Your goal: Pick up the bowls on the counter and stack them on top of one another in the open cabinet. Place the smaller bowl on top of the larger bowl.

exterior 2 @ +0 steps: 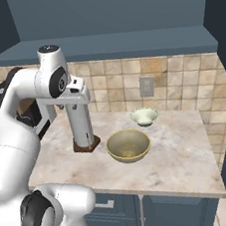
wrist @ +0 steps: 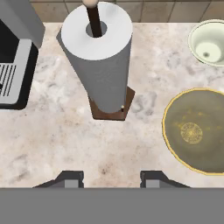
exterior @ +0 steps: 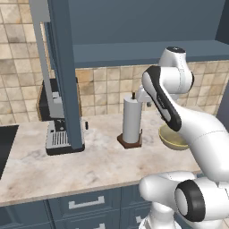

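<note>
Gripper (wrist: 111,178) of mine hangs above the counter (wrist: 52,140), jaws parted and holding nothing. Larger bowl (exterior 2: 128,145) sits mid-counter toward the front edge; smaller bowl (exterior 2: 144,116) stands behind it near the back edge. Paper towel roll (exterior 2: 81,124) stands beside the larger bowl.

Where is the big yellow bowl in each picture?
Left base view: the larger bowl sits right of centre, partly hidden behind the white arm.
Right base view: near the middle, on the counter.
Hand view: at the right edge.
Shared landmark: the paper towel roll, always to the bowl's left.
</note>
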Tool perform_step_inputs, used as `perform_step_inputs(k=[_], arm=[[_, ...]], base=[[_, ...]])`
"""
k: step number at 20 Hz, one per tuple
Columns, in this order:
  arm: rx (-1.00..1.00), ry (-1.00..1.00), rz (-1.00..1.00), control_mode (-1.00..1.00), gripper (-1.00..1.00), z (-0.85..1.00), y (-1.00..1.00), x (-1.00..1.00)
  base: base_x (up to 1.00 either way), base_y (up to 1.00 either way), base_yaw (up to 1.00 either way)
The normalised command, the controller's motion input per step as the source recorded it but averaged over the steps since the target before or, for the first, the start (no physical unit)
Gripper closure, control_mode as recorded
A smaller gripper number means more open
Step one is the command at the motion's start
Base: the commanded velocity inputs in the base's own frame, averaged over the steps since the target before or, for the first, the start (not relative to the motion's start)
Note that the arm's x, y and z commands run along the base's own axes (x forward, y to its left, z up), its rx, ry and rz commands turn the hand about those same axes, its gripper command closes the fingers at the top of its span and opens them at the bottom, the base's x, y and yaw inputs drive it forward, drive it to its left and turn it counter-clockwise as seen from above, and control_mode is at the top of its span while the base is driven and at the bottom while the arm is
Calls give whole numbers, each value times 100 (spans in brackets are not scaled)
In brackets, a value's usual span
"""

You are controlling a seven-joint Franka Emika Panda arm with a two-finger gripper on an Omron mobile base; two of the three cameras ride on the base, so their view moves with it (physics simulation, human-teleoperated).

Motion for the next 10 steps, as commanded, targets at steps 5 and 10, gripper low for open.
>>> perform_step_inputs(k=[5,10], arm=[[0,0,0,-100,-100,0,0,-2],[1,0,-6,-100,-100,0,-11,-24]], base=[[0,0,0],[0,0,0]])
